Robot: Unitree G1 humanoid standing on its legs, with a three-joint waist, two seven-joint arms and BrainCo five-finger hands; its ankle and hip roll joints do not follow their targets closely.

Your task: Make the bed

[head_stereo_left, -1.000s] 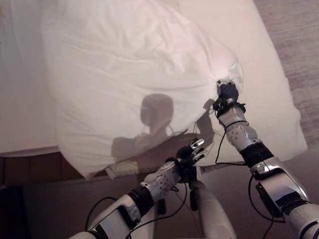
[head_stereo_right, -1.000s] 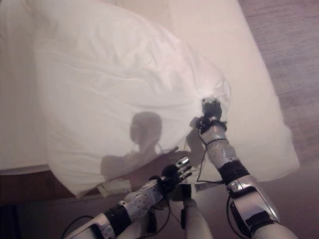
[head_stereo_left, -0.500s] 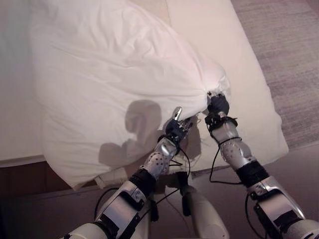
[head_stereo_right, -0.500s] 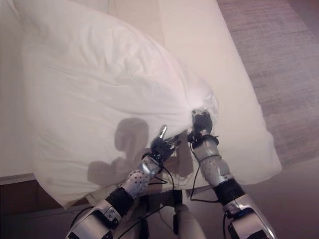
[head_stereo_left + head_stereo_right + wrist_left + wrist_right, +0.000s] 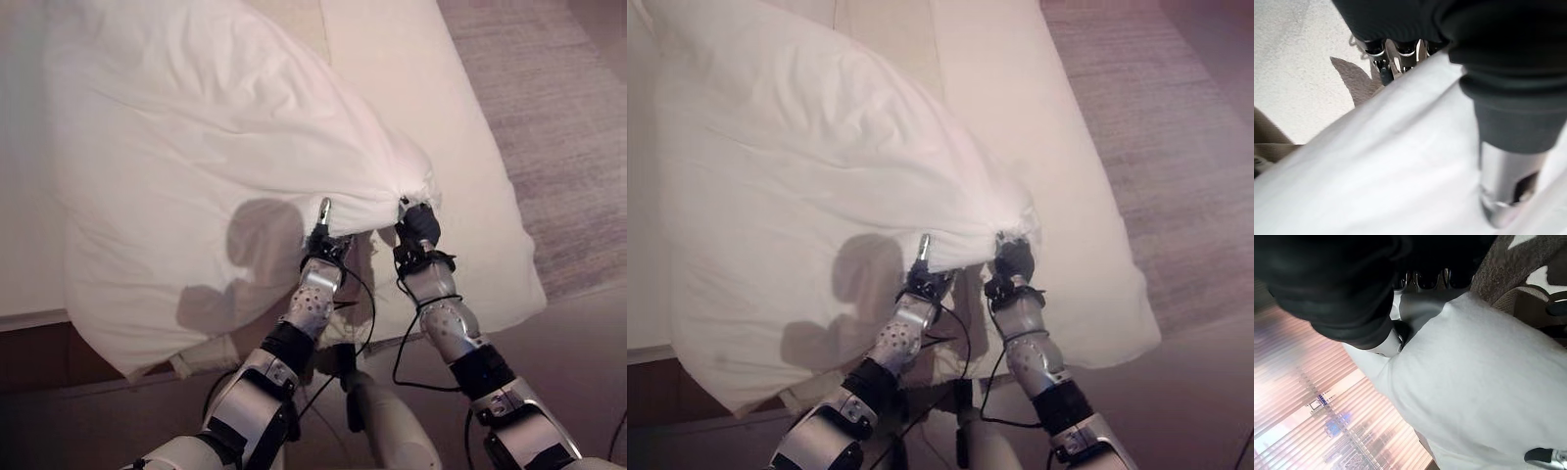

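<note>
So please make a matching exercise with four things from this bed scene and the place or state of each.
Things:
1. right hand
2. left hand
3. duvet
4. carpet

Places or states:
A. beside the bed, on the robot's right
B. white, lies rumpled across the mattress
C. shut on a bunched corner of the duvet
D. at the duvet's near edge, one finger pointing up

Pairs: 1-C, 2-D, 3-B, 4-A

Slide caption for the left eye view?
Right robot hand grips the white duvet corner over the bed; left robot hand reaches alongside.
</note>
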